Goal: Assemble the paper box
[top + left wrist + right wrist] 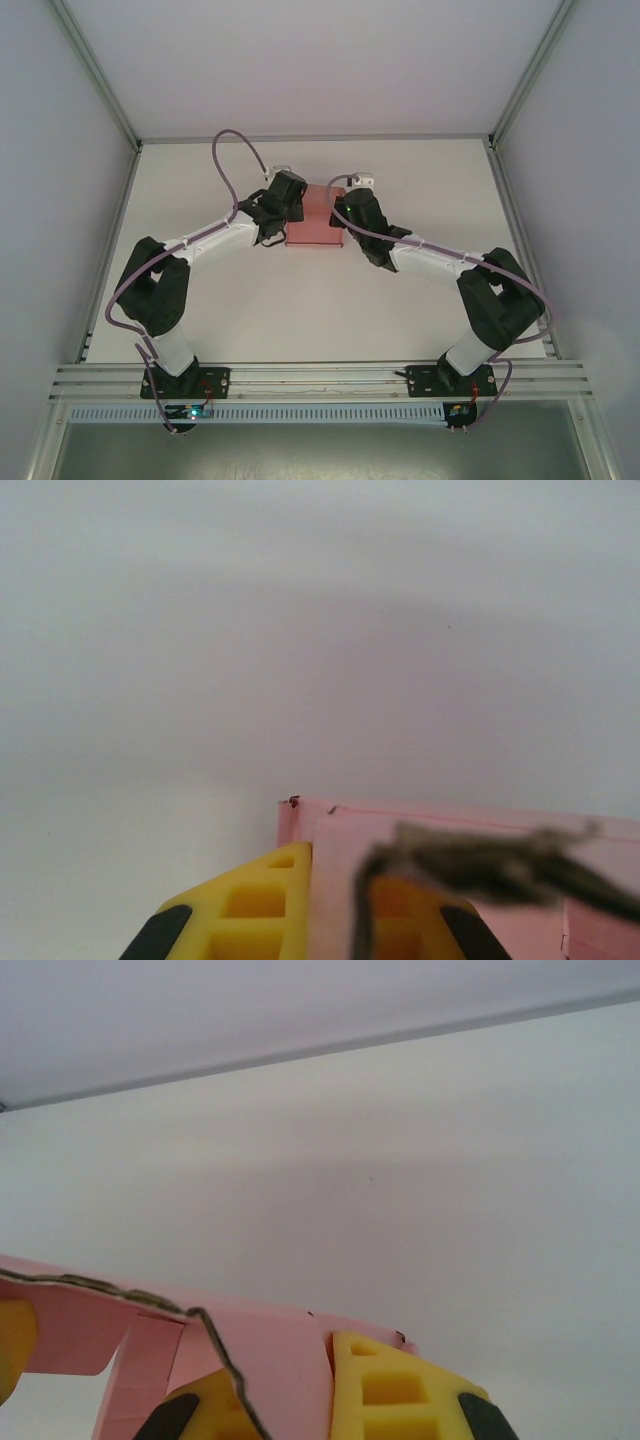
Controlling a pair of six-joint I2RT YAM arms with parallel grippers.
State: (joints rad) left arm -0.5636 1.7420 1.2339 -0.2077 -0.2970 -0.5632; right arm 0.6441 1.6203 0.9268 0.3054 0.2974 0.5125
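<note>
We pinch the thin pink card box [315, 226], mid-frame, with left gripper [287, 212] and right gripper [343, 212] at opposite walls; likely light, easily creased.

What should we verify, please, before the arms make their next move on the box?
1. The left gripper is shut on the box: ok, pink card sits in its grip.
2. The right gripper is shut on the box: ok, pink card sits in its grip.
3. The grips are on opposite sides of the box: ok, left and right edges in the top view.
4. Folding is finished: cannot tell, the box is partly covered from above.
5. The box rests on the table rather than being lifted: cannot tell.
</note>
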